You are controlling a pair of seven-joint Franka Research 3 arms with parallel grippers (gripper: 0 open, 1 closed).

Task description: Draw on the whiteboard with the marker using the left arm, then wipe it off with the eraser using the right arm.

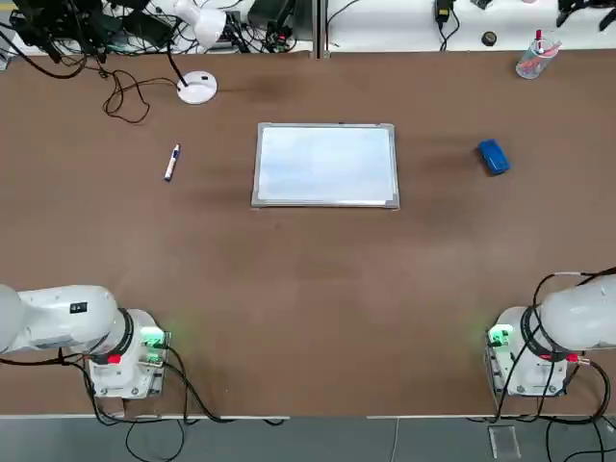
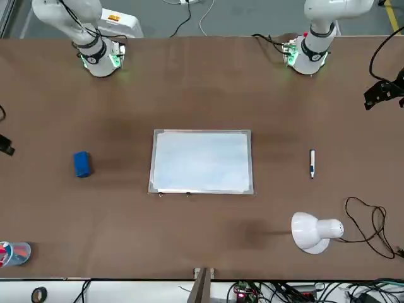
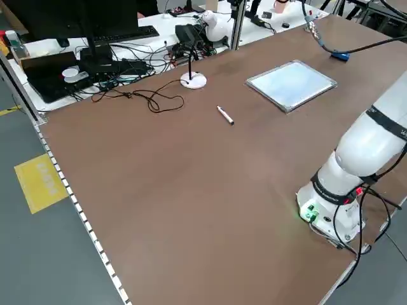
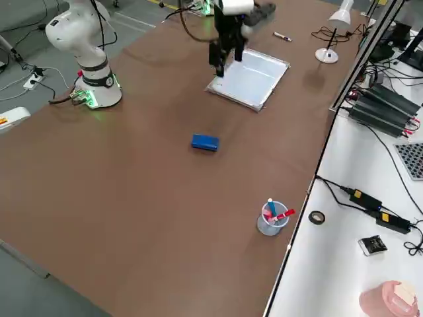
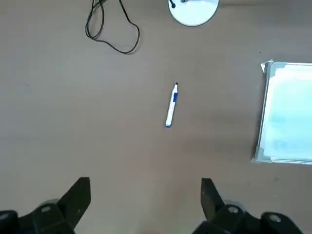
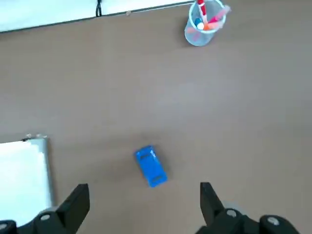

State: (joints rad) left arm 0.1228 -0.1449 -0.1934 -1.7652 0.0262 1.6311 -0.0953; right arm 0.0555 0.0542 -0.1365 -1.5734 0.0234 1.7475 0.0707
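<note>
above the near part of the desk (image 1: 308,289), on the robot's left, the left tool (image 5: 145,204) hangs high with its fingers spread wide and nothing between them, looking down on the marker (image 5: 171,105). the right tool (image 6: 142,207) hangs the same way on the other side, wide and empty, over the eraser (image 6: 150,166).

the layout suits the split of work. the marker (image 1: 171,162) lies flat on the left arm's side, well apart from the whiteboard (image 1: 326,165), and the blue eraser (image 1: 493,157) lies on the right arm's side. the whiteboard sits flat between them, and its surface looks blank. that fits a board not drawn on or one wiped clean.

further out stand a white lamp (image 1: 197,88) and a cup of pens (image 1: 532,58). no writing or brand can be read on any of them.
</note>
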